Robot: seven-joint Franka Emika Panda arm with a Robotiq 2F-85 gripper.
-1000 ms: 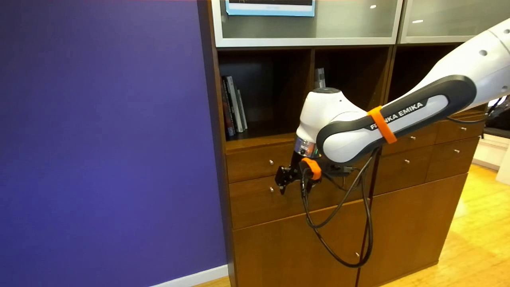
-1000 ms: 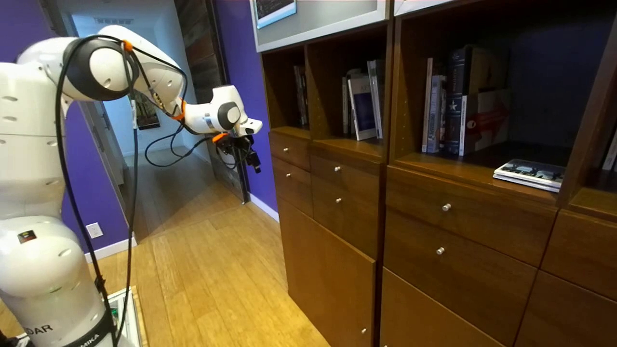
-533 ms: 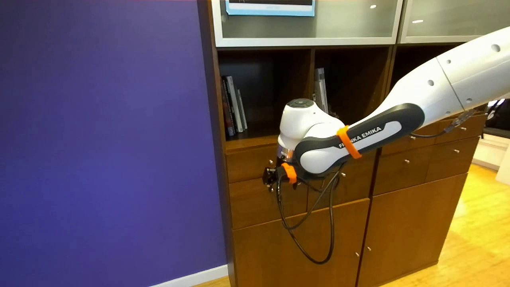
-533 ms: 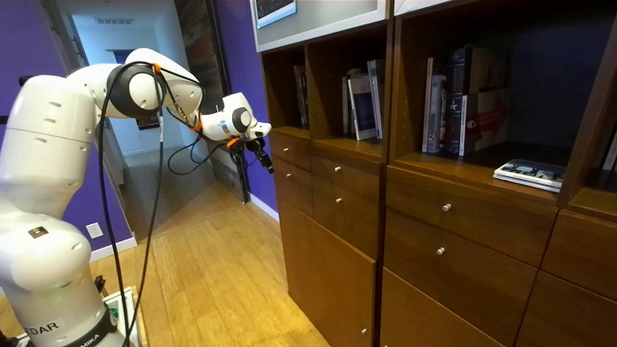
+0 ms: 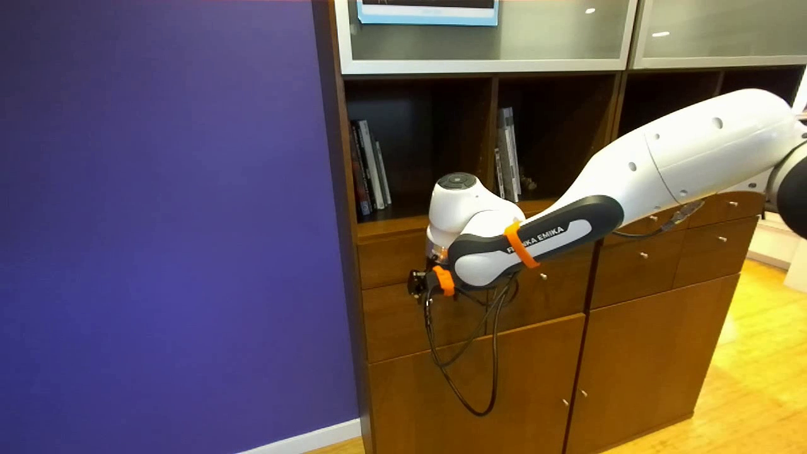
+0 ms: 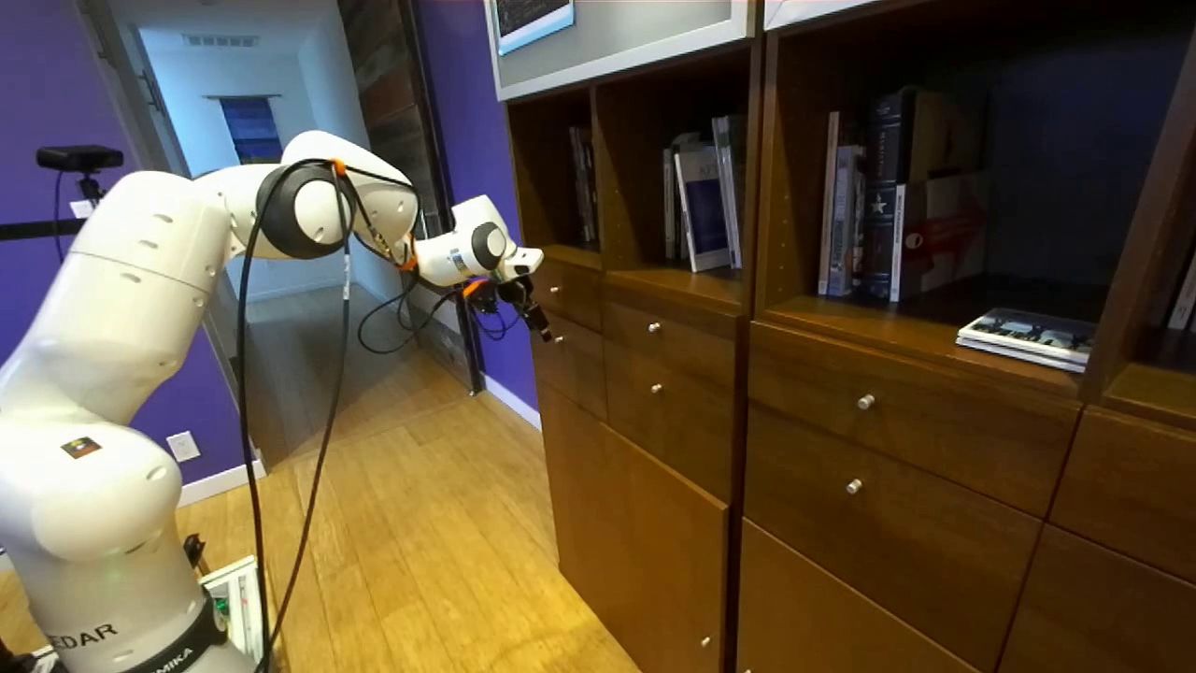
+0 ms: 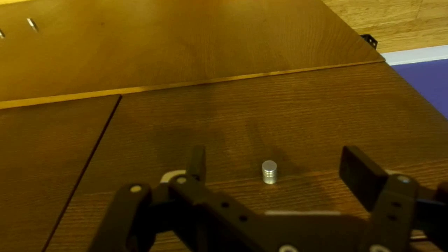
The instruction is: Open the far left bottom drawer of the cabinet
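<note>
The drawer (image 5: 394, 331) is a brown wood front at the cabinet's far left, under a shallower drawer. It is closed and also shows in an exterior view (image 6: 575, 379) and in the wrist view (image 7: 238, 112). Its silver knob (image 7: 269, 172) stands out from the front. The cabinet (image 6: 635, 542) fills much of both exterior views. My gripper (image 7: 273, 159) is open in the wrist view, with the knob seen between its spread fingers and touching neither. In the exterior views the gripper (image 6: 545, 334) is close in front of the drawer, tilted downward, and partly covered by the wrist (image 5: 454, 208).
The shallower drawer (image 5: 384, 261) is directly above and a plain door (image 5: 473, 403) below. A neighbouring drawer (image 7: 52, 140) lies beside it. A purple wall (image 5: 176, 221) borders the cabinet. Black cables (image 5: 495, 372) hang in a loop under the arm. Books (image 5: 372, 164) stand on the shelf.
The arm has reached further toward the cabinet's far left. The gripper has moved closer to the drawer and its knob, slightly lower. The drawer has not moved.
</note>
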